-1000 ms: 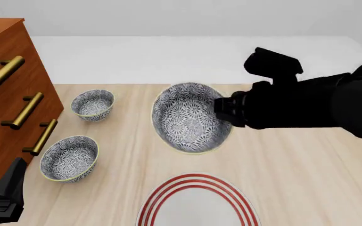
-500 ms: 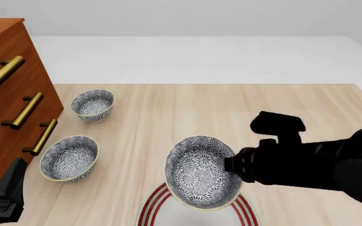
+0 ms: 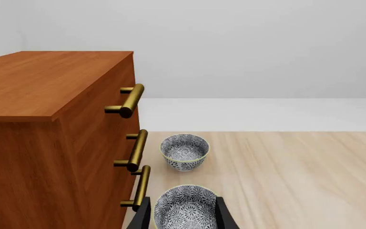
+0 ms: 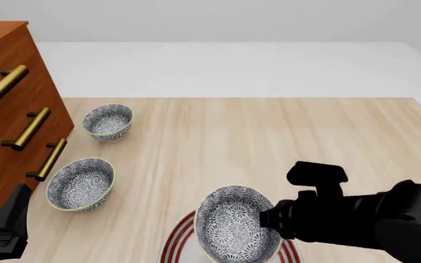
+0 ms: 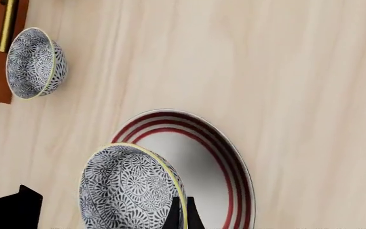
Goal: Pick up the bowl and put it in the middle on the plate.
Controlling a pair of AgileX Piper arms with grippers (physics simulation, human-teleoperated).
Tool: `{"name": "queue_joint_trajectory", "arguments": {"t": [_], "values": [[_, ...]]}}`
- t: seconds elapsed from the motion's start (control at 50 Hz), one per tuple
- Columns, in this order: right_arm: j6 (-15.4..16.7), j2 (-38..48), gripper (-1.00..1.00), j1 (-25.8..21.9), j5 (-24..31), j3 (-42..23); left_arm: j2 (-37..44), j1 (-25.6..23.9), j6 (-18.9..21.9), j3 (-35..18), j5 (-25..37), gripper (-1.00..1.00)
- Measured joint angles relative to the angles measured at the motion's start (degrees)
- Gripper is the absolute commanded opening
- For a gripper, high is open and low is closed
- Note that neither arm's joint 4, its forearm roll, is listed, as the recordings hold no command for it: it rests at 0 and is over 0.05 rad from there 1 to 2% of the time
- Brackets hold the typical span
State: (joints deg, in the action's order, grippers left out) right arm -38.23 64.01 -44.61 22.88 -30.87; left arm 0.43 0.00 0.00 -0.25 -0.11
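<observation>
The bowl [image 4: 232,230] with the blue-grey floral pattern hangs tilted over the plate [image 4: 172,244], its inside turned toward the front camera. My right gripper [image 4: 266,219] is shut on the bowl's right rim. In the right wrist view the bowl [image 5: 127,191] covers part of the plate [image 5: 224,162], and the fingertips [image 5: 180,215] pinch its rim. The plate is white with red rings and lies at the table's near edge, partly hidden. My left gripper [image 4: 9,226] stays open by the dresser at the near left, holding nothing.
Two look-alike bowls stand on the left: one farther back [image 4: 108,121], one nearer [image 4: 81,184]. A wooden dresser [image 4: 9,109] with brass handles lines the left side. In the left wrist view the nearer bowl [image 3: 186,210] lies ahead of the open fingers [image 3: 224,217].
My right gripper has carried the bowl from the table's middle toward the near edge and lower, over the plate. The left arm has not moved.
</observation>
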Motion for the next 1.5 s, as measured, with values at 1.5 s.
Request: {"name": "queue_joint_trajectory", "arguments": {"t": [1.5], "values": [[-3.71,9.31,-1.0,-2.63,-11.86,7.88,0.0,0.0,0.0,0.0,0.0,1.0]]}}
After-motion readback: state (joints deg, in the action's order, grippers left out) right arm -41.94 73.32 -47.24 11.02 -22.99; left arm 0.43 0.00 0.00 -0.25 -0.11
